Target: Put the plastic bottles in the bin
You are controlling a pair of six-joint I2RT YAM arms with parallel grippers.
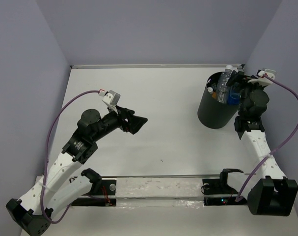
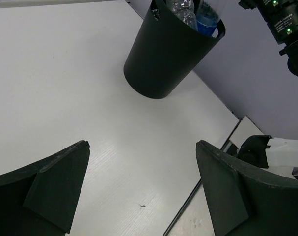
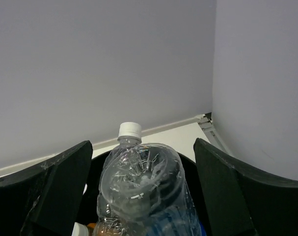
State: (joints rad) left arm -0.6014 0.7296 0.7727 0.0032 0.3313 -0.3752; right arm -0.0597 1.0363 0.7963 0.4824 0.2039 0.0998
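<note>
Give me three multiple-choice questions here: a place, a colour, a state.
1. Where does the black cylindrical bin stand?
A. far right of the table
B. the middle
C. beside the left arm
2. What colour is the cap on the clear crumpled plastic bottle?
A. red
B. white
C. black
3. How is the left hand?
A. shut on a bottle
B. open, empty
C. gripping the bin's rim
Answers: 1A, it stands beside the right arm; 2B, seen in the right wrist view; 3B, fingers wide apart, nothing between.
</note>
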